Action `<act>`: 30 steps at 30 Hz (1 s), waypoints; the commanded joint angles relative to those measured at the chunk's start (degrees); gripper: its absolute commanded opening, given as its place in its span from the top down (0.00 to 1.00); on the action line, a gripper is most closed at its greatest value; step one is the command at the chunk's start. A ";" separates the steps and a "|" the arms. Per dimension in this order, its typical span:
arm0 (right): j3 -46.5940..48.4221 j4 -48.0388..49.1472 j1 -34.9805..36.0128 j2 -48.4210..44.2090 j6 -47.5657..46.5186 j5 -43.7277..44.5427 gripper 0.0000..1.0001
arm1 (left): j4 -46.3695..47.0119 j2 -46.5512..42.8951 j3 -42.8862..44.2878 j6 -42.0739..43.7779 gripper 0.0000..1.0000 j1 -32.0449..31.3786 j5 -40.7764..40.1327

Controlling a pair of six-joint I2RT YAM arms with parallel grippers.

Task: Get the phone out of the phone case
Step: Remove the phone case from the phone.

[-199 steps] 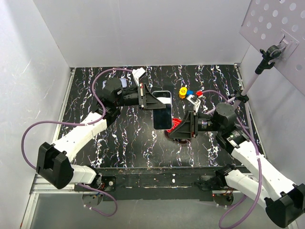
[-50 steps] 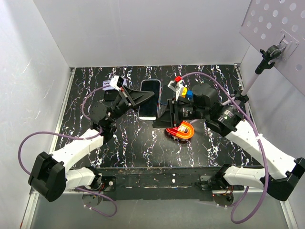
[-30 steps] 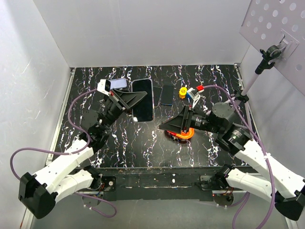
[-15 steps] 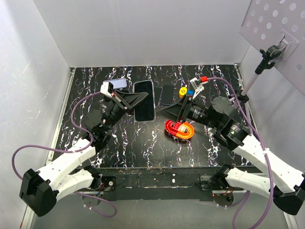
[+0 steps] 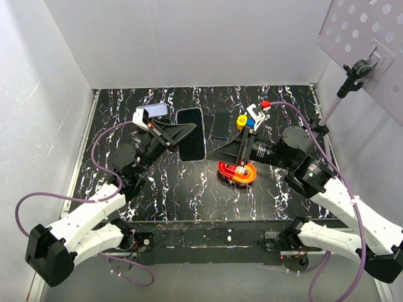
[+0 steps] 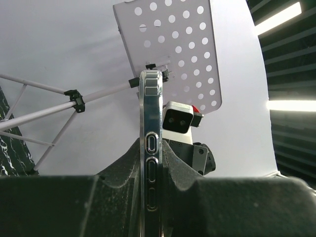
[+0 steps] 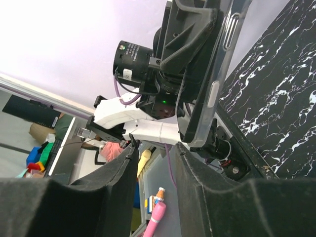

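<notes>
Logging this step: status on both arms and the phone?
Left pincer shut on clear-edged phone case, held up. Right pincer open, empty, beside it. Phone still in the case.

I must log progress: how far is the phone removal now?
Not done yet: a dark slab lies flat on the table, apart from the light-rimmed piece, which is the phone still in its case. In hand: the left fingers clamp that piece. The right fingers are open, empty. Left: taking the phone out of the case.
</notes>
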 commanded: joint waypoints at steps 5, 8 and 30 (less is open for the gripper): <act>1.23 3.07 0.24 1.63 1.62 -2.51 0.60 | 1.89 -1.28 2.50 1.47 1.00 0.21 -1.23; 0.52 3.33 0.24 2.16 1.62 -1.81 0.60 | 2.07 -1.28 2.58 1.29 1.00 0.13 -1.14; 2.63 -2.12 0.24 11.30 -2.42 5.13 0.58 | 10.07 0.56 2.50 -5.48 1.00 -0.49 2.28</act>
